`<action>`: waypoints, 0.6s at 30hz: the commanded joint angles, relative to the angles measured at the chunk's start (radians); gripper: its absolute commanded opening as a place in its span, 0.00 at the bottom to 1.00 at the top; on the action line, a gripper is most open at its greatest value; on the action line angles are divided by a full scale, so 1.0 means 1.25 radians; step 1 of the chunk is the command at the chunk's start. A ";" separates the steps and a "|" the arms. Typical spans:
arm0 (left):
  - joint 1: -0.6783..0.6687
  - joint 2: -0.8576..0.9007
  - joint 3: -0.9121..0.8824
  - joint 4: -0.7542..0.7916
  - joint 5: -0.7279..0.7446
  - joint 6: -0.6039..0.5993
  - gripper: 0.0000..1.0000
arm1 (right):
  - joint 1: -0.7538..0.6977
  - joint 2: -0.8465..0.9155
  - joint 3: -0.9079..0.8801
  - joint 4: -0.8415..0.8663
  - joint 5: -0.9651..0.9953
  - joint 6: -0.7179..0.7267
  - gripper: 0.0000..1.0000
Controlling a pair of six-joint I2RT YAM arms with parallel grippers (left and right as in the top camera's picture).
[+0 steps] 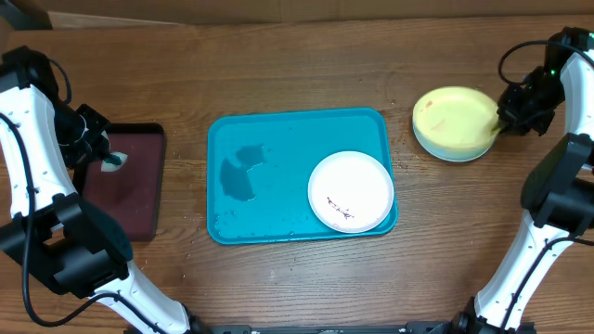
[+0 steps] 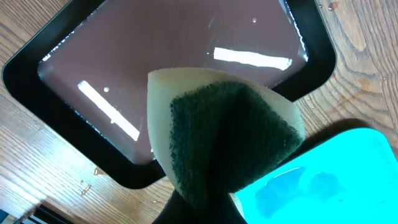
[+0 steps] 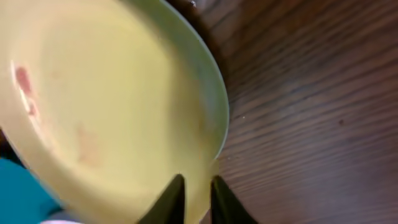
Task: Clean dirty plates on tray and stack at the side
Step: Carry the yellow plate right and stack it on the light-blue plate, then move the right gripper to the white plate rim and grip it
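The turquoise tray (image 1: 260, 139) lies mid-table. A white plate (image 1: 351, 191) with small red-brown smears sits in its right half. To the right of the tray, the yellow-green plate (image 1: 453, 118) lies over the pale mint-blue plate (image 1: 455, 157), of which only a rim shows. My right gripper (image 1: 506, 119) is opening at the yellow-green plate's right rim. The right wrist view shows its fingers (image 3: 198, 186) parting at that plate (image 3: 112, 106), which has faint red smears. My left gripper (image 1: 109, 160) is shut on a green-and-cream sponge (image 2: 230, 137) above the black tray.
A smaller black tray with a maroon inside (image 1: 130, 195) sits at the left and fills the left wrist view (image 2: 174, 62). Water puddles (image 1: 243, 170) lie on the turquoise tray's left half. The table is brown wood (image 3: 311, 93).
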 commanded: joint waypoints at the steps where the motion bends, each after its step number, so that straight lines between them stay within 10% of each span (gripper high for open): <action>1: 0.003 -0.001 0.000 0.002 0.012 0.009 0.04 | 0.004 -0.004 -0.004 -0.002 0.002 -0.003 0.25; 3: 0.003 -0.001 0.000 0.003 0.012 0.009 0.04 | 0.006 -0.004 -0.004 -0.005 0.002 -0.003 0.38; 18: 0.003 -0.001 0.000 0.008 0.031 0.038 0.04 | 0.244 -0.004 -0.004 -0.103 -0.186 -0.248 0.45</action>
